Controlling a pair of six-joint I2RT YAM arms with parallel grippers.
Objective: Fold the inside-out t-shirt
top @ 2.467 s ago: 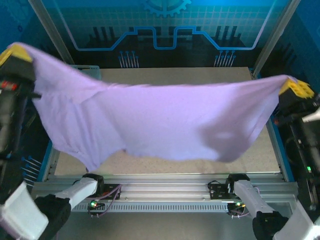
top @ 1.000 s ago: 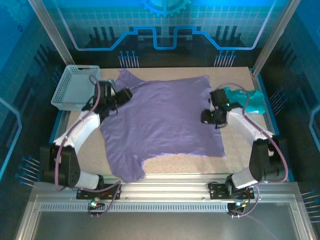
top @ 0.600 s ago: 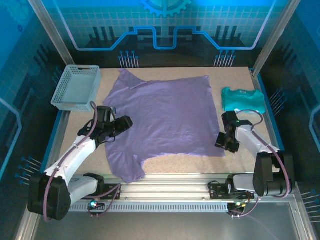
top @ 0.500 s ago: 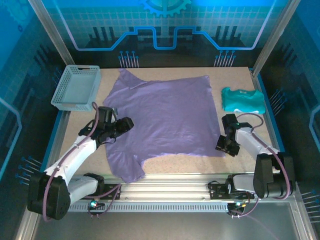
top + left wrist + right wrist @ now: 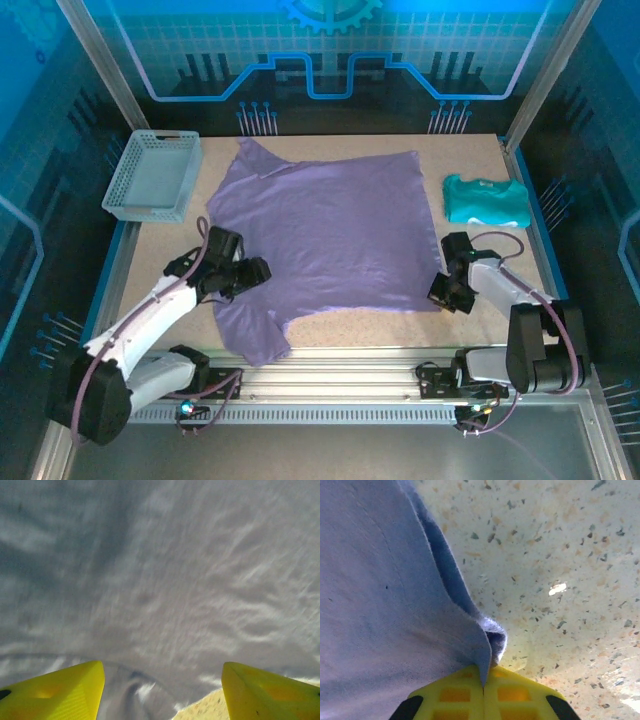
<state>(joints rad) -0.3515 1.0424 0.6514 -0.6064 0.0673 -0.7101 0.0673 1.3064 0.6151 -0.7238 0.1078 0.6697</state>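
Your right end effector (image 5: 447,290) (image 5: 484,678) was pinching the near-right hem corner of the inside-out t-shirt (image 5: 320,235) (image 5: 375,605) — it lay flat on the worktop (image 5: 350,325), stretching leftward toward your left end effector (image 5: 245,272) (image 5: 162,680), spread over the cloth by the near sleeve.

The t-shirt (image 5: 320,230) is plain lavender-purple, reading greyer in the left wrist view. At its 3 o'clock is a teal-turquoise garment (image 5: 485,200), and at 10 o'clock a pale grey mesh basket (image 5: 152,175). The worktop (image 5: 470,150) is beige with dark speckles. The left fingers (image 5: 55,692) and right fingers (image 5: 450,695) are bright yellow.
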